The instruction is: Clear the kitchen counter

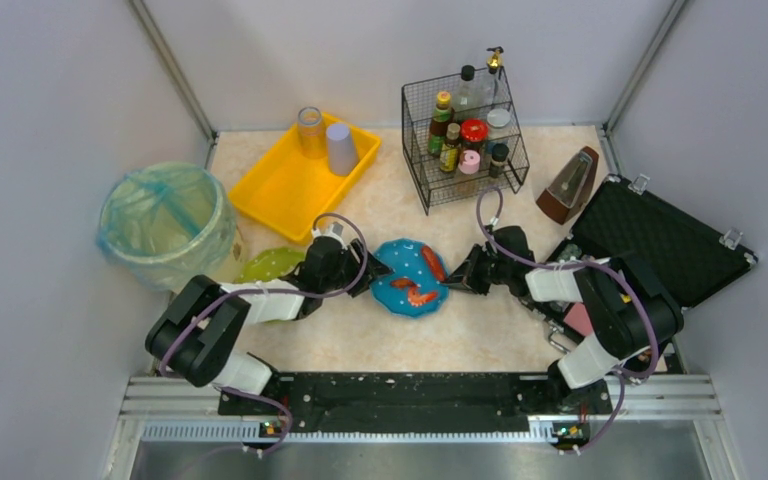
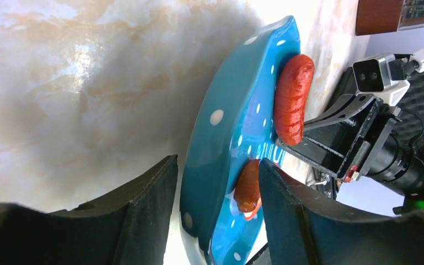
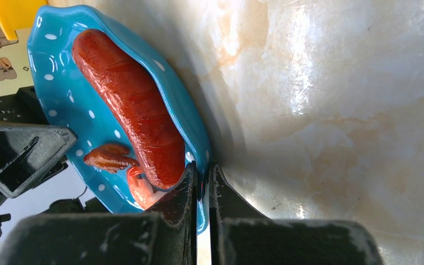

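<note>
At the middle of the beige, marble-mottled kitchen counter point(image 1: 380, 345), toward its near edge, is a teal white-dotted ceramic plate point(image 1: 408, 285) carrying a red sausage point(image 3: 138, 127) and smaller food pieces of unclear kind. On its right rim the right gripper point(image 3: 203, 168) is pinching. The left gripper point(image 2: 216, 163) is spread, fingers straddling the left rim. Whether the plate is lifted cannot be determined.

Assessment: clearing is partial. A clear tumbler point(image 1: 310, 130) and a lilac cup point(image 1: 340, 148) stand in the yellow plastic tray point(image 1: 270, 190) at the far-left corner. This plate and a green plate point(image 1: 268, 264), half hidden by the left arm, are not yet cleared.
</note>
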You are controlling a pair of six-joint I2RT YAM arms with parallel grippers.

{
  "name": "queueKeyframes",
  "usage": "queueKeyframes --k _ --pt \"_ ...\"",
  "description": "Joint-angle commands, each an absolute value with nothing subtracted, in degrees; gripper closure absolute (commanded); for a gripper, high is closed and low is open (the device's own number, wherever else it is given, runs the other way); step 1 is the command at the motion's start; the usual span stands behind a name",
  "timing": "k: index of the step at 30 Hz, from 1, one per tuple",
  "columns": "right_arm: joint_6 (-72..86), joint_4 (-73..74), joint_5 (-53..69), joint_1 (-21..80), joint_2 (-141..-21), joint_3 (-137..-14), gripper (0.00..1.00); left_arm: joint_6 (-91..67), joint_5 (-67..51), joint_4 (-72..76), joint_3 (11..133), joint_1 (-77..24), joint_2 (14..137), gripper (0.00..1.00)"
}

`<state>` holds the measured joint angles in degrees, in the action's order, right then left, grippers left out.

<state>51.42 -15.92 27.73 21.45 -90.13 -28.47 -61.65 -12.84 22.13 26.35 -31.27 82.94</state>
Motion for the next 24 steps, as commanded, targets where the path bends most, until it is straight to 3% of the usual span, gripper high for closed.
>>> queueKeyframes --k 1,7,9,13,16,24 --pt "49.1 -12.3 22.5 20.7 -92.5 -26.4 1.0 -64.4 -12.9 32.1 25.2 -31.3 85.2 0.41" --pt "48.0 -10.9 21.8 20.8 -91.3 -26.7 1.0 -64.9 -13.4 38.4 23.8 -31.3 86.9 0.59" --pt "47.4 -9.8 21.3 20.7 -90.4 -26.9 1.0 -65.0 -13.5 40.7 22.8 -31.2 86.5 0.76" --pt "45.6 -6.2 20.0 20.7 -88.0 -28.2 1.0 -64.7 -13.6 44.0 21.3 -31.2 85.6 0.97" --pt "43.9 -2.6 19.1 20.7 -85.1 -29.4 0.99 -65.0 -14.5 47.0 20.2 -31.1 84.7 1.0" --pt "38.2 10.0 14.1 20.8 -72.8 -33.8 0.57 -68.3 -14.9 57.0 16.5 -30.4 80.6 1.0"
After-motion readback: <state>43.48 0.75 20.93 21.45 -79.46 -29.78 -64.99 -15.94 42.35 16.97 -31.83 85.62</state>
